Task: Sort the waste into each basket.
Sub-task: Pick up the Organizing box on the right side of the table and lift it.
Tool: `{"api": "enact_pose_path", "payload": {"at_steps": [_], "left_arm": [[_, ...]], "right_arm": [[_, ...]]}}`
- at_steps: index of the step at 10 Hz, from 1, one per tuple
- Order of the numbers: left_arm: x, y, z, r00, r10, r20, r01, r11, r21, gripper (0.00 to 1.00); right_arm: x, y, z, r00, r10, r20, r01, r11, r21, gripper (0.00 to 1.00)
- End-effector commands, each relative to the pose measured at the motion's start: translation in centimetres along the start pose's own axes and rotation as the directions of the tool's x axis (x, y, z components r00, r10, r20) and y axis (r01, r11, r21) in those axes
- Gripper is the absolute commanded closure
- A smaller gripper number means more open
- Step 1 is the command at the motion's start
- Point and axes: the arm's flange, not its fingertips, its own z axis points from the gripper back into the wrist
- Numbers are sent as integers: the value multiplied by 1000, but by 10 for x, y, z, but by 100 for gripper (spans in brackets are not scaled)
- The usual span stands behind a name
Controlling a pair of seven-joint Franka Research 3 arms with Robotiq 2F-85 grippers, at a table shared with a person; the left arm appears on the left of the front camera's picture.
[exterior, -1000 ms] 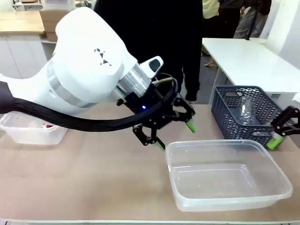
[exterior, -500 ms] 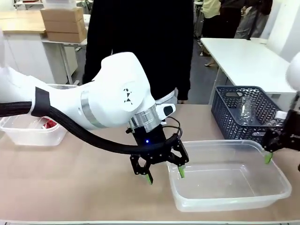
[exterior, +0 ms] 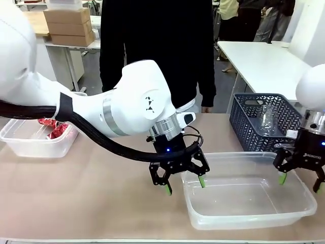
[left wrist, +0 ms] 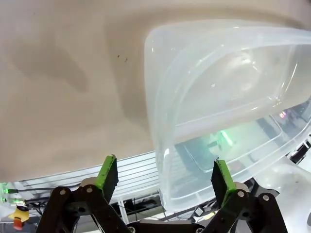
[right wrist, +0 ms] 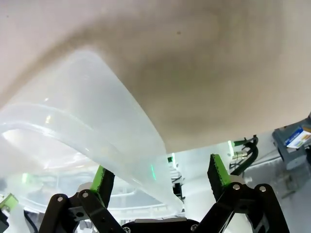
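Bright, even indoor light; soft shadows on the table (exterior: 91, 188), wrist views strongly warped.

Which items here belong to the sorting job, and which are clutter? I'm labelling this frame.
Job: near clear tub, far clear tub holding red cans, plastic bottle, left gripper, right gripper.
Clutter: grey basket, cardboard boxes.

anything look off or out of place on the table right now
Nothing is spilled or damaged. The clear plastic bottle lies in the dark grey mesh basket, not a tub. Both open grippers, left and right, straddle opposite rims of the empty clear rectangular tub.
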Motion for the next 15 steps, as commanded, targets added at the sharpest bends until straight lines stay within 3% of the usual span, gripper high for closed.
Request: {"api": "enact_pose_path", "payload": {"at_steps": [1,2,3,4,5,7,8,9,12,15], "left_arm": [[-1,-5,0,999,35,29,-36,999,28,60],[-1,-4,1,998,44,35,-45,998,37,60],[-1,-4,1,998,55,37,-56,997,48,100],[0,-4,0,997,64,46,-67,996,59,65],[0,-4,1,996,66,52,-70,996,59,100],[0,-2,3,995,76,61,-78,996,39,100],[-1,-2,4,995,78,60,-81,996,41,100],[-1,-2,5,995,79,60,-81,996,37,100],[-2,4,14,993,98,66,-99,995,19,100],[-25,27,66,986,123,110,-116,991,-69,100]], "right_arm": [[-38,-15,-49,999,11,30,-13,998,54,0],[-43,-14,-48,998,50,50,-51,998,38,16],[-46,-12,-47,996,74,48,-77,996,53,55],[-48,-12,-47,995,89,48,-91,995,50,72],[-48,-12,-47,993,109,45,-112,992,54,100],[-50,-13,-48,989,137,49,-139,989,53,100],[-50,-13,-48,988,152,40,-154,986,62,95],[-50,-12,-49,987,160,32,-161,985,63,100],[-53,-9,-47,982,186,13,-186,981,58,100],[-69,19,-3,970,243,-6,-243,970,9,100]]}}
